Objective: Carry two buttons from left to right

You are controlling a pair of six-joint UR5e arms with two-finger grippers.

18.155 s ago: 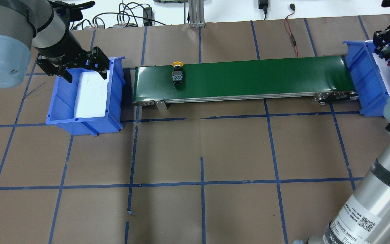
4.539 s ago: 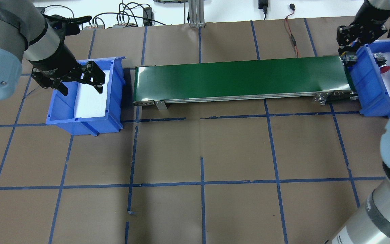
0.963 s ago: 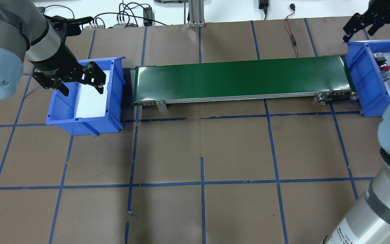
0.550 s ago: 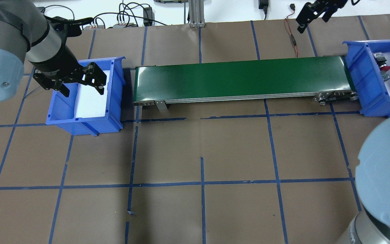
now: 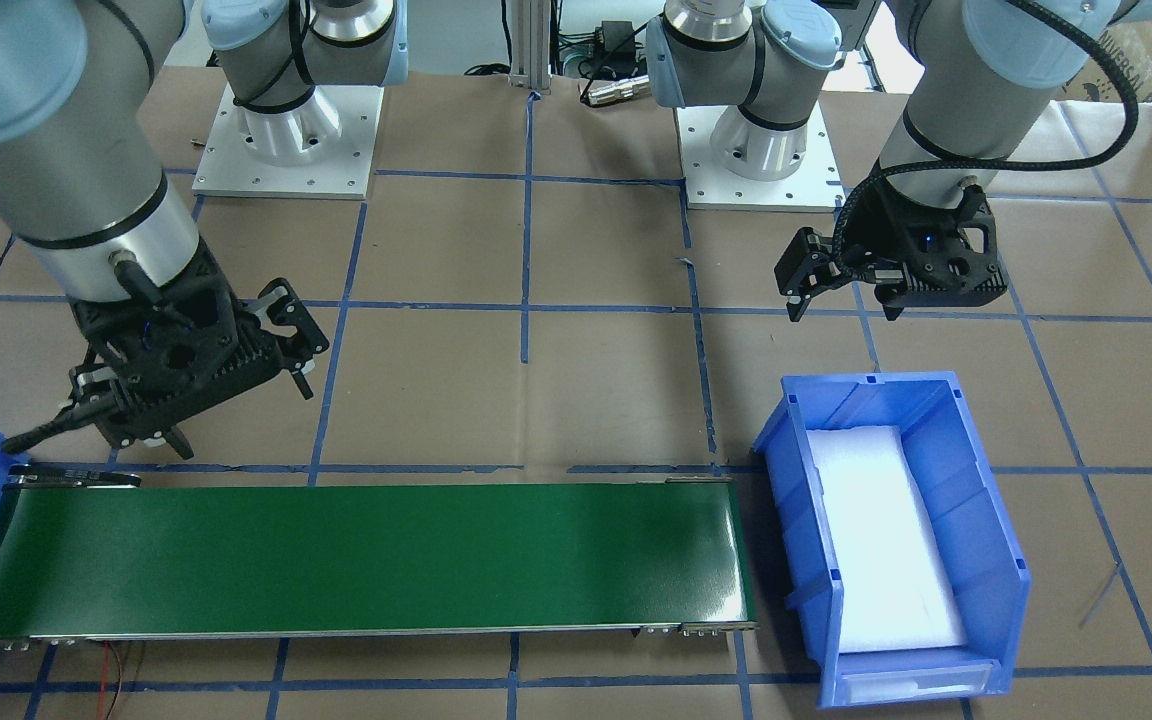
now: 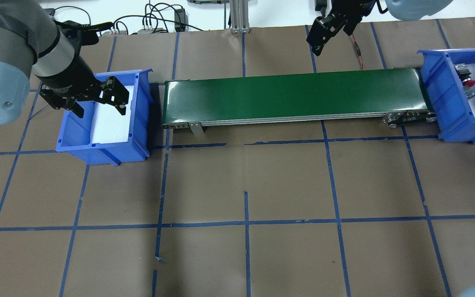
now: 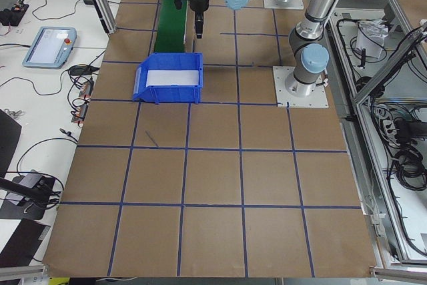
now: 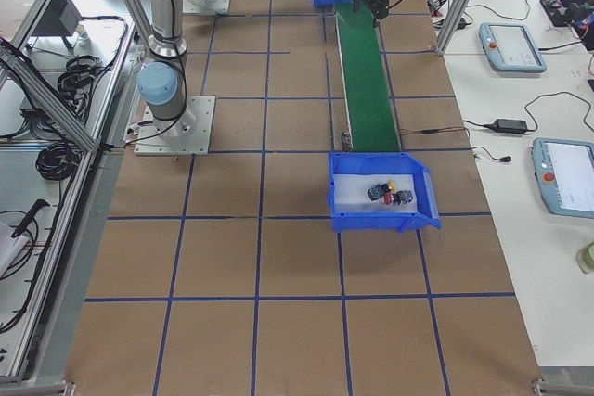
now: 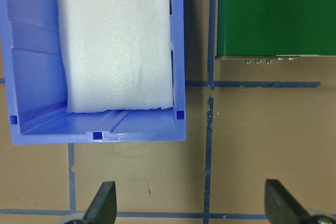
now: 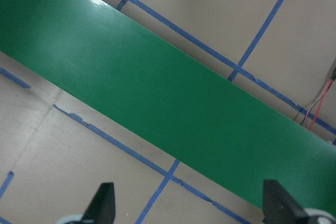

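Observation:
Both buttons lie in the right blue bin point(image 8: 339, 220) on white foam: the red button point(image 8: 402, 198) beside the yellow button point(image 8: 387, 188). In the overhead view the red button point(image 6: 469, 83) shows in that bin point(image 6: 439, 82). My right gripper point(image 6: 331, 34) hangs open and empty over the far edge of the green conveyor belt point(image 6: 291, 95), well left of the bin. The belt point(image 10: 157, 93) passes under its spread fingers. My left gripper point(image 6: 99, 108) is open and empty above the left blue bin point(image 6: 76, 140), which holds only white foam point(image 9: 115, 40).
Brown paper with a blue tape grid point(image 6: 245, 222) covers the table. Cables and a red wire point(image 6: 357, 45) lie along the far edge, next to an aluminium post point(image 6: 237, 18). The arm bases point(image 5: 286, 140) stand behind the belt. Teach pendants point(image 8: 510, 44) lie on a side table.
My right gripper has swung away from the right bin, leftward along the belt's far side, open and empty. The yellow button, once on the belt, now lies in the right bin. The left arm stays put.

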